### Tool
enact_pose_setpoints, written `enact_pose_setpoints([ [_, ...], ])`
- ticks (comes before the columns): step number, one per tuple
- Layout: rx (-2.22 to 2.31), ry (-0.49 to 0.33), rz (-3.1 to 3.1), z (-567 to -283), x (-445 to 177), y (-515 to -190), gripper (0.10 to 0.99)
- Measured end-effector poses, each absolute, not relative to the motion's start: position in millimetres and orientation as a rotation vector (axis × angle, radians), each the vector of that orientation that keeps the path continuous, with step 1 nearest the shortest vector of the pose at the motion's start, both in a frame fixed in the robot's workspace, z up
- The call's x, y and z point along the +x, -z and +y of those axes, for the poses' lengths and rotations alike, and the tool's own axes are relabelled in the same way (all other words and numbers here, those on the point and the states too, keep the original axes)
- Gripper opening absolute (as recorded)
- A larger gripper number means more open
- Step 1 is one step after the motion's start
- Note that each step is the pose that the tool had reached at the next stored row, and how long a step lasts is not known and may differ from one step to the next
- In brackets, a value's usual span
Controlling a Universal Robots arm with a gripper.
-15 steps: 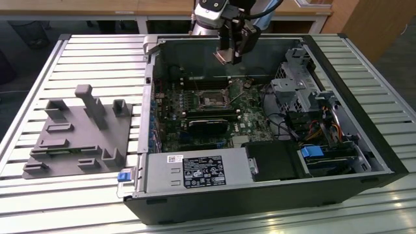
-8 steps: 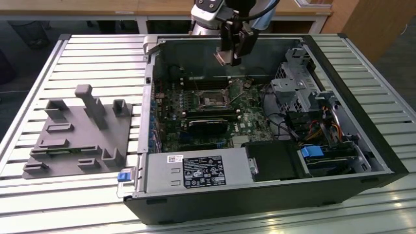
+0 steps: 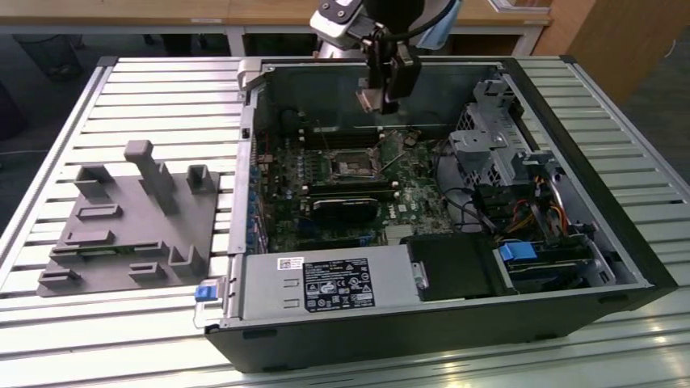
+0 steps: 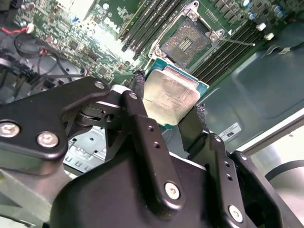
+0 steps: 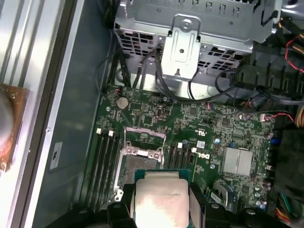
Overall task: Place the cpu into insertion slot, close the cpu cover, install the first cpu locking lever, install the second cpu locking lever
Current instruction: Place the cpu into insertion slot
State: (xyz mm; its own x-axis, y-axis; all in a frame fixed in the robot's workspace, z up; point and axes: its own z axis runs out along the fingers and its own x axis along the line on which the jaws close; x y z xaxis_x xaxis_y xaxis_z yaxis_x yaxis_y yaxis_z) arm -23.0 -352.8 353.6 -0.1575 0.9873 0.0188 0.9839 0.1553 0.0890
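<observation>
- Hand: you have it clamped on the cpu, with the fingers at opposite edges hiding both sides.
- The cpu: held over the motherboard, apart from the insertion slot.
- The insertion slot: uncovered; in the first wrist view the cpu hides part of it.

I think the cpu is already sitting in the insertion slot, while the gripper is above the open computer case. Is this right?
Not quite. The cpu is not in the insertion slot; the gripper holds it above the empty slot, as the second wrist view shows. The rest is right.
</observation>
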Motion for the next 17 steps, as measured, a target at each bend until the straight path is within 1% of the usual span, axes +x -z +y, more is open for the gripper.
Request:
enact_pose_setpoints([
  [8, 2.015, -0.121, 2.347, -352.8, -23.0, -346.2, 0.541],
  [17, 2.006, -0.096, 2.339, -352.8, -23.0, -342.2, 0.541],
])
